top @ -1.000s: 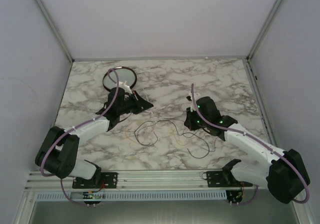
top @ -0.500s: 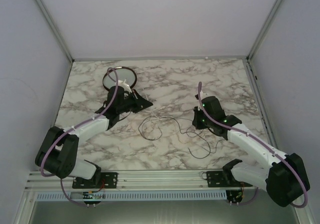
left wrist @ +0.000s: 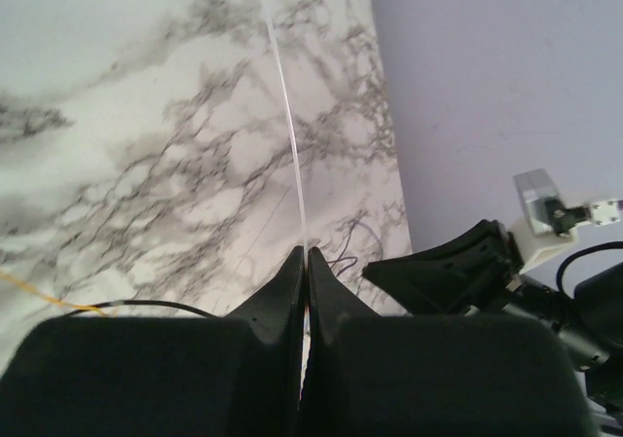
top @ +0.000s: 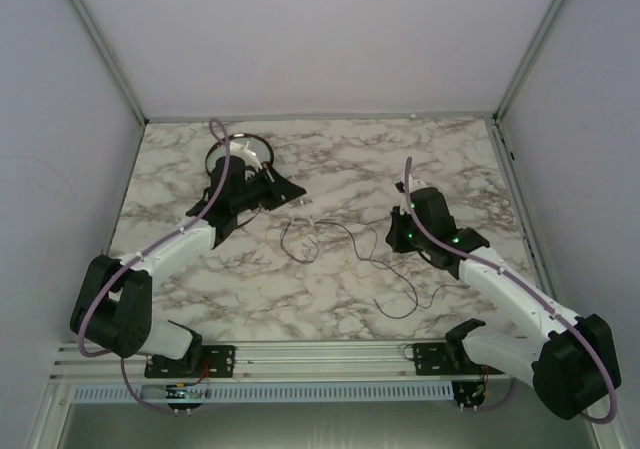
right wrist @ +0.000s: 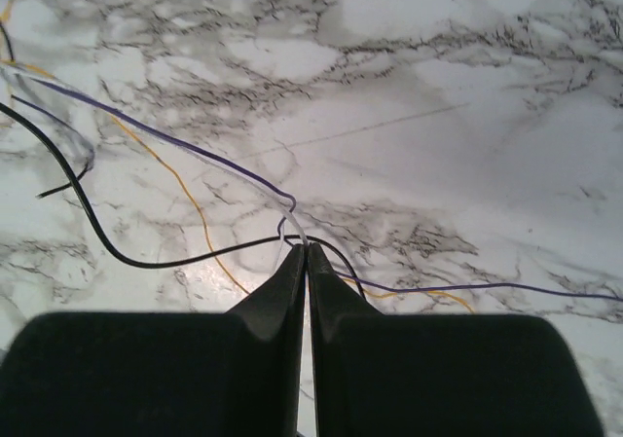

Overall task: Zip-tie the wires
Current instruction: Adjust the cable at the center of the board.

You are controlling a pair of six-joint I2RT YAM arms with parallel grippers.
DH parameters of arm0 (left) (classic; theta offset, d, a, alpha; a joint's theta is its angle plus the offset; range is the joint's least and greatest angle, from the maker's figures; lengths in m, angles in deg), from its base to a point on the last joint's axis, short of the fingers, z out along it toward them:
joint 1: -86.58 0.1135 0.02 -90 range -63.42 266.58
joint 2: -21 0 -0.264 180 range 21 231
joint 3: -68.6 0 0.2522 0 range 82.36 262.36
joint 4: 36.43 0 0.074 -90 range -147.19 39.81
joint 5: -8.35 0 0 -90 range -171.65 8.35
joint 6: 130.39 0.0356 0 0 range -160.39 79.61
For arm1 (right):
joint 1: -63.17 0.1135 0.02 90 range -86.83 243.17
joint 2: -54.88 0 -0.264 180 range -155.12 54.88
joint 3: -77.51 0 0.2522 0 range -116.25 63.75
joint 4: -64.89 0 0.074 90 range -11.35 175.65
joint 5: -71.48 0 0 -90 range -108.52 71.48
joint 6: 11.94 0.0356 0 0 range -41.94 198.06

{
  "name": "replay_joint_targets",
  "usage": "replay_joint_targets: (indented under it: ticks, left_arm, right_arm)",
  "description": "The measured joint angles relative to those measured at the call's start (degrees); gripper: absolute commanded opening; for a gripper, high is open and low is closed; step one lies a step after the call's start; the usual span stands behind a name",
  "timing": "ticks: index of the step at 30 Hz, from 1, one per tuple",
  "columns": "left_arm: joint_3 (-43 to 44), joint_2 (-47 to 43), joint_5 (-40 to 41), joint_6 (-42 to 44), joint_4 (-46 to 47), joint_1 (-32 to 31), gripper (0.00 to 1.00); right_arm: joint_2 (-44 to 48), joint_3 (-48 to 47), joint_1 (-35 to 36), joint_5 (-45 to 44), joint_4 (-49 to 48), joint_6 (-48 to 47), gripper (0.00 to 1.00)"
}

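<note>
Wires (top: 318,237) first: thin dark strands, sprawled in loose loops on the marble table (top: 450,159), off to the right of the dish (top: 265,145) and nearer the arm bases than it is. One long strand trails farther from the dish, curling towards the right arm's base.

At the end of the tangle farthest from the dish, the right end effector (top: 393,238) is held up off the table. From its wrist camera, the right end effector (right wrist: 304,250) is shut tight, jaws pressed together, and a pale strand climbs straight into the tips. It has hold of the wires (right wrist: 195,147). Black, purple and yellow-orange strands fan out from that pinch across the marble.

Now the zip tie (left wrist: 288,116): a thin, pale, straight strip, sticking out from the left end effector (left wrist: 306,257), whose jaws are clamped together on its near end. The strip runs forward over the marble, its far end out over the open tabletop.

From above, the left end effector (top: 300,193) hangs just beside the dish, on its right and near side, tips aimed at the wires but apart from them. The left arm (top: 180,244) crosses over the dish's near rim.
</note>
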Motion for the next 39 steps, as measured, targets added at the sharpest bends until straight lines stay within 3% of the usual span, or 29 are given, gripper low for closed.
replay_joint_targets:
  ticks: [5, 21, 39]
  left_arm:
    - [4.2, -0.9, -0.2, 1.2, -1.1, 0.1, 0.00]
    - [4.2, -4.3, 1.0, 4.5, -7.6, 0.1, 0.00]
    - [9.9, -15.5, 3.4, 10.3, -15.4, 0.1, 0.00]
  right_arm:
    - [-0.3, -0.9, 0.0, 1.4, -2.0, -0.1, 0.00]
    - [-3.3, -0.2, 0.0, -1.3, -4.3, 1.7, 0.00]
    - [-3.1, 3.1, 0.0, 11.5, -16.0, 1.9, 0.00]
